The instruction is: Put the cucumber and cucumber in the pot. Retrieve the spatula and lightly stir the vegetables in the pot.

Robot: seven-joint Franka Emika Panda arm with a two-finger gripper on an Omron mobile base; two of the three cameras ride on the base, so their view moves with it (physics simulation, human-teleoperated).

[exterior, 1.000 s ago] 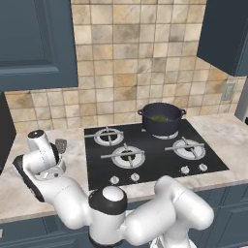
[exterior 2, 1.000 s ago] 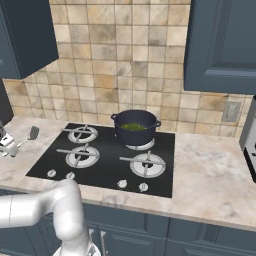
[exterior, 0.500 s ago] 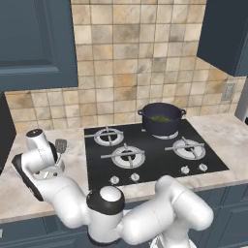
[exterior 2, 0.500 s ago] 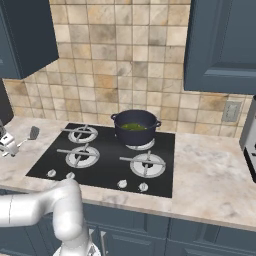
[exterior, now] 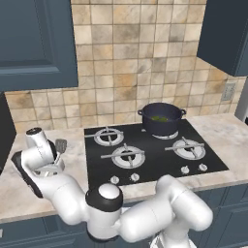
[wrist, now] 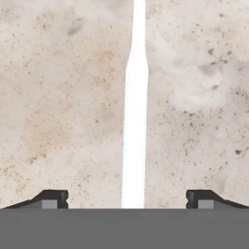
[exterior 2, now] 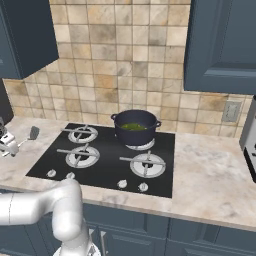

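Down over the counter (wrist: 58, 112) we go, beige speckled stone with darker flecks; the spatula (wrist: 135, 126) lies flat on it, its pale silver handle running straight up the middle of the hand view, slimmer toward the top; the end effector (wrist: 127, 198) hangs right above that handle with its two dark tips spread wide, one on each side, neither touching it, nothing held.

From the left base view the white arm bends far over to the left end of the counter (exterior: 72, 150), beside the black hob (exterior: 150, 152); the spatula's (exterior: 60, 145) grey slotted head peeks out just past the wrist, on the stone close to the hob's left edge; the right base view has that same head (exterior 2: 34, 132) lying well to the left of the burners.

On the hob's back right burner sits the navy pot (exterior: 161, 118), upright, two small side handles, something green showing inside; the green contents (exterior 2: 133, 127) sit low in the pot (exterior 2: 135, 129), and I cannot tell how many pieces there are.

Behind it all, a tan tiled backsplash (exterior 2: 115, 75); dark blue wall cabinets (exterior 2: 220, 45) hang either side; a pale wall socket (exterior 2: 230, 111) sits on the tiles to the right; blue base cabinets (exterior 2: 200, 235) run under the counter.
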